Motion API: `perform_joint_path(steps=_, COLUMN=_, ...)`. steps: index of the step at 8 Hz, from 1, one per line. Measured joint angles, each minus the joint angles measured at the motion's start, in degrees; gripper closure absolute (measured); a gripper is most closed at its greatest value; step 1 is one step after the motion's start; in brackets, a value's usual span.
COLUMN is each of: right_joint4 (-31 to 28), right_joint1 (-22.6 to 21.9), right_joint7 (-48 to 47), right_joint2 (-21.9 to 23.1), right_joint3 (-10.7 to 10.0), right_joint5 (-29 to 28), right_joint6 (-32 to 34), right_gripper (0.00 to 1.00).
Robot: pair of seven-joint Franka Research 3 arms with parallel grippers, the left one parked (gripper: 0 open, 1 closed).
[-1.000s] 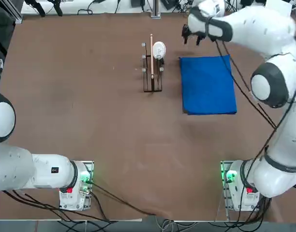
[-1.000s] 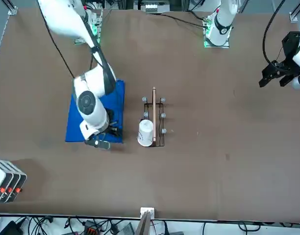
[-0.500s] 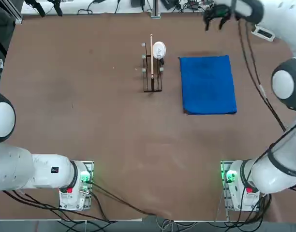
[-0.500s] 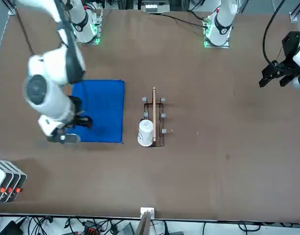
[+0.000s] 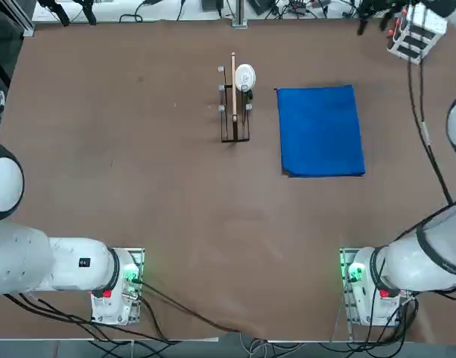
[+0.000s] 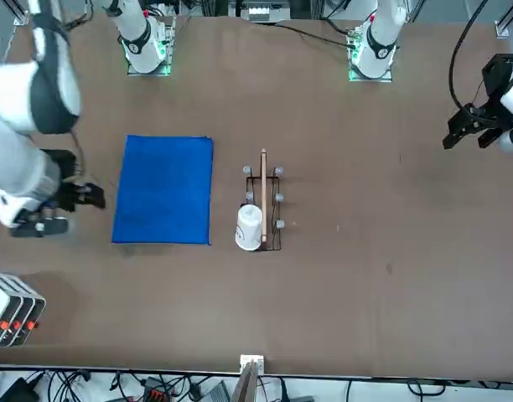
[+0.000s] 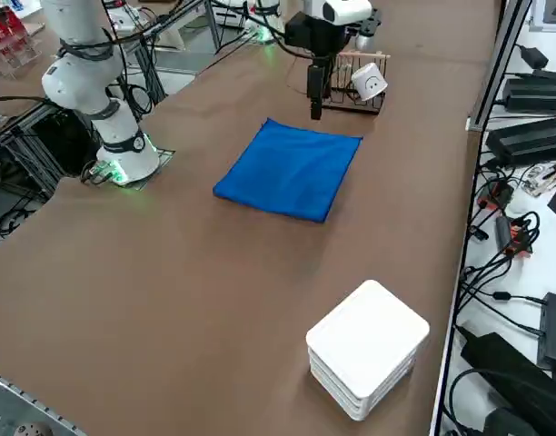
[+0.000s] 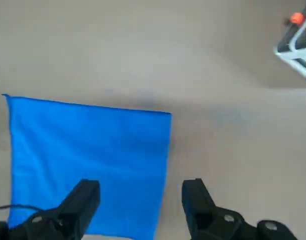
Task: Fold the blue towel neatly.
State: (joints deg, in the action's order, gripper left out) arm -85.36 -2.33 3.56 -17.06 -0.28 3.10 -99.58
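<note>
The blue towel [image 5: 320, 130] lies flat on the brown table as a tidy rectangle, right of the wooden rack; it also shows in the front view [image 6: 164, 189], the side view [image 7: 290, 169] and the wrist view [image 8: 88, 160]. My right gripper [image 5: 371, 10] hangs high above the table, past the towel's far right corner. Its fingers [image 8: 195, 192] stand open with nothing between them. The gripper [image 6: 68, 209] does not touch the towel and points downward [image 7: 316, 102].
A wooden rack [image 5: 234, 104] carrying a white cup-like object [image 5: 244, 76] stands left of the towel. A stack of white boxes [image 5: 414, 33] sits at the table's far right corner, close to the gripper. Cables and equipment lie beyond the table's edges.
My right arm has swung up and to the right, from above the towel's far left corner towards the far right corner of the table. The towel has not moved.
</note>
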Motion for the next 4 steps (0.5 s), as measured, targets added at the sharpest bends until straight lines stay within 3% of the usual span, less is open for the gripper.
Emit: perform_joint_path(steps=4, right_joint4=0.0, right_joint1=4.2, right_joint7=2.9, right_joint2=7.6, right_joint3=0.0, right_joint5=-0.1, right_joint6=5.3, right_gripper=0.00)
